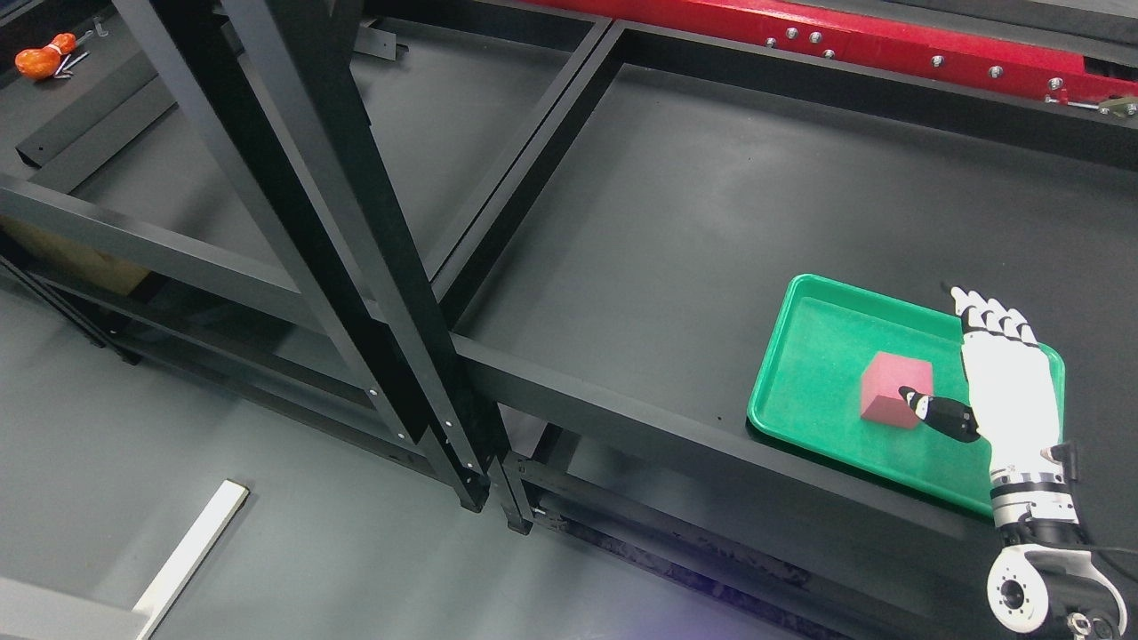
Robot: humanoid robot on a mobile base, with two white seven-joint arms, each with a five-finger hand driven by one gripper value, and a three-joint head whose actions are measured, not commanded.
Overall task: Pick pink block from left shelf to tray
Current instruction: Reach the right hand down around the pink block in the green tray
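Note:
The pink block rests inside the green tray on the right shelf surface. My right hand hovers over the tray's right side, just right of the block, fingers extended and spread, thumb tip close to the block's lower right corner. The hand holds nothing. The left arm does not show.
Black shelf posts cross the left half of the picture. The left shelf bay lies behind them. An orange-handled tool lies at the far upper left. A red beam runs along the back. A white strip lies on the floor.

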